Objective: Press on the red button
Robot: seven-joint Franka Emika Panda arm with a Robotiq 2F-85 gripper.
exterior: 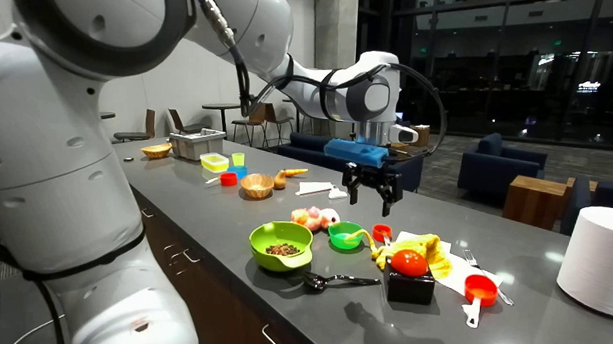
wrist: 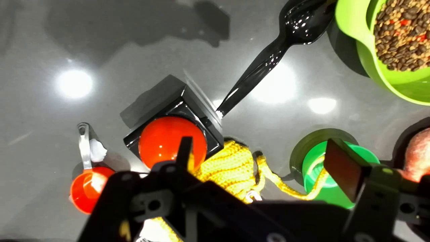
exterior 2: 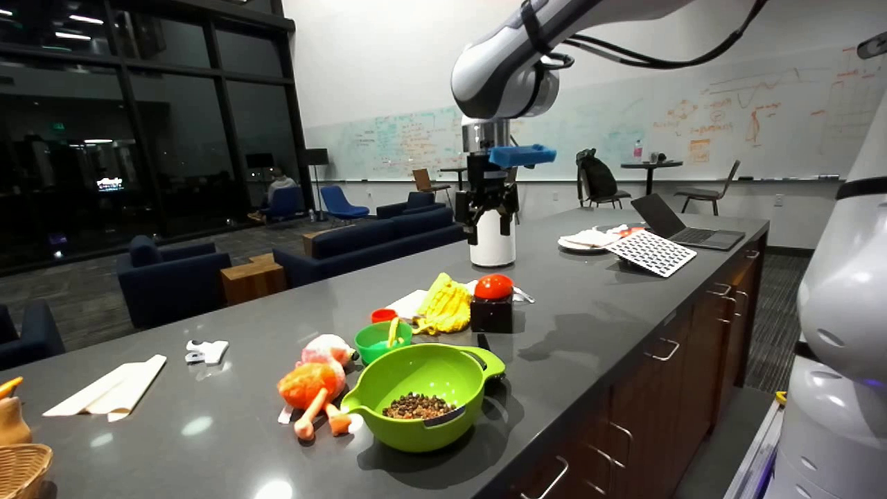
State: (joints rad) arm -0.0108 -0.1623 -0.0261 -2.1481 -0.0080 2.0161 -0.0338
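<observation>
The red button is a round red dome (exterior: 409, 263) on a black square box (exterior: 410, 288) standing upright on the grey counter. It also shows in an exterior view (exterior 2: 493, 286) and in the wrist view (wrist: 164, 139). My gripper (exterior: 370, 202) is open and empty, high above the counter and apart from the button. It also shows in an exterior view (exterior 2: 490, 225). In the wrist view the fingers (wrist: 265, 161) are spread wide. One fingertip overlaps the lower right of the red dome in the picture, and the other overlaps a green cup.
A yellow knitted cloth (exterior: 425, 250) lies against the button's box. A black spoon (wrist: 258, 72) lies beside it. A green bowl of dark grains (exterior 2: 416, 360), a green cup (exterior: 345, 235), a red scoop-cup (exterior: 480, 290), a pink plush (exterior 2: 315, 378) and a paper roll (exterior: 605, 263) stand around.
</observation>
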